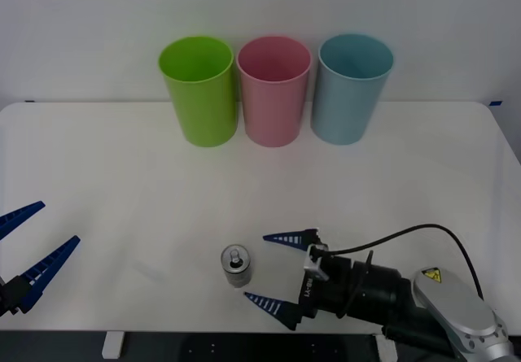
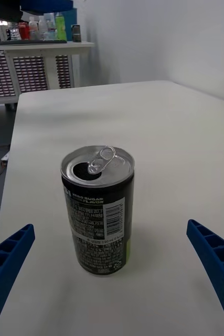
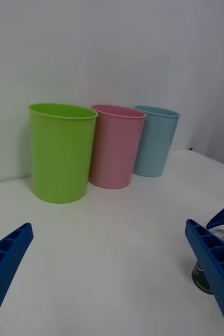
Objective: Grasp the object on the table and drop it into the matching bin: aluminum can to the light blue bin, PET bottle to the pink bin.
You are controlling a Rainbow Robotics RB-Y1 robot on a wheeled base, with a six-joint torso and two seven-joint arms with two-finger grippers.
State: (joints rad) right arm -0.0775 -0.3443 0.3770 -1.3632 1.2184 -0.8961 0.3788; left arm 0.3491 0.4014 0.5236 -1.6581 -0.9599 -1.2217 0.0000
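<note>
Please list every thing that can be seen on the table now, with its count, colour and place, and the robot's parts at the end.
table: one, white, under everything.
lime green bin: one, far edge, leftmost of the row.
pink bin: one, middle of the row.
light blue bin: one, rightmost of the row.
aluminum can: one, silver top with dark print, upright near the front edge.
shelf with bottles: one, pale, in the room beyond the table.
right gripper: blue fingers open, just right of the can.
left gripper: blue fingers open, front left edge.

The right gripper [image 1: 279,271] lies low at the lower centre-right of the front view, fingers spread wide, pointing left. The left gripper [image 1: 31,248] waits, spread, at the lower-left edge.
</note>
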